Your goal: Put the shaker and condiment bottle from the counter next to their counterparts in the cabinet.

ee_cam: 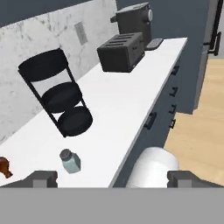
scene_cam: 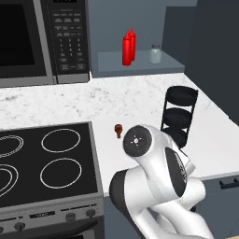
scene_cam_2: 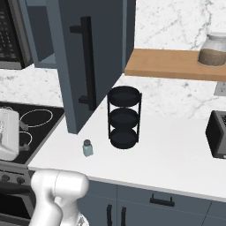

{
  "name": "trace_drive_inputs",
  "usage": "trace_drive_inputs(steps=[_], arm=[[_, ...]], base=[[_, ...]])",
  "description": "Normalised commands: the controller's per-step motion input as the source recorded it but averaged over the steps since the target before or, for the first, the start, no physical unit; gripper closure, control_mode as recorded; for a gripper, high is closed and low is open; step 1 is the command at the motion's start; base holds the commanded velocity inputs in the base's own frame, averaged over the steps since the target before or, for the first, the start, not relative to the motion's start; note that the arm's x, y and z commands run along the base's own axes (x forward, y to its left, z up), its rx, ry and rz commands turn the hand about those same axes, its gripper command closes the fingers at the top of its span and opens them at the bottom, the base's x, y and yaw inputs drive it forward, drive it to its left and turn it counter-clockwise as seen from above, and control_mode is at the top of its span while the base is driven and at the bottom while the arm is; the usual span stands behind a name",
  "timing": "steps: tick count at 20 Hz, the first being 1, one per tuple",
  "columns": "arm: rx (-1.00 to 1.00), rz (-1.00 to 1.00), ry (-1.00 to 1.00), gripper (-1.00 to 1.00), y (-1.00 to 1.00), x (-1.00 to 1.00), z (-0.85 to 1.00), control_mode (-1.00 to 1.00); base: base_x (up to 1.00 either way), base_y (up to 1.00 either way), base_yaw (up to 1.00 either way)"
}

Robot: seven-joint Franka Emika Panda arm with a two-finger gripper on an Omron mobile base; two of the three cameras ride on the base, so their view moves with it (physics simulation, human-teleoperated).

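Note:
A small pale shaker point(scene_cam_2: 87, 148) with a grey cap stands upright on the white counter point(scene_cam_2: 176, 150), left of a black three-tier rack. The hand view has this shaker point(ee_cam: 70, 161) just above my left fingertip. My gripper point(ee_cam: 112, 179) is open and empty, and it hovers above the counter's front edge, apart from the shaker. In the cabinet point(scene_cam: 140, 65) recess two red condiment bottles point(scene_cam: 128, 46) stand side by side. A matching shaker point(scene_cam: 155, 53) stands to their right on the same shelf.
The black rack point(scene_cam: 179, 114) stands mid-counter. A tiny brown knobbed piece point(scene_cam: 118, 130) lies by the stovetop point(scene_cam: 46, 163). The open cabinet door point(scene_cam_2: 88, 66) juts over the counter. A toaster point(ee_cam: 120, 52) and a coffee machine point(ee_cam: 133, 19) stand farther along.

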Motion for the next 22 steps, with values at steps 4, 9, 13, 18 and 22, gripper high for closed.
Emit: trace_drive_inputs(steps=[4,9,13,18,22], arm=[[0.0,-0.12,-0.02,-1.0,-0.36,0.24,-0.85,-1.0],[-0.04,0.01,-0.05,-1.0,-0.05,0.18,-0.58,-1.0],[-0.03,0.03,-0.04,-1.0,-0.04,0.35,-0.31,-1.0],[0.0,0.0,0.0,-1.0,-0.22,0.55,-0.32,-1.0],[0.0,0.0,0.01,-1.0,-0.14,0.56,-0.39,-1.0]], base=[[0.0,0.0,0.0],[0.0,0.0,0.0],[0.0,0.0,0.0],[0.0,0.0,0.0],[0.0,0.0,0.0]])
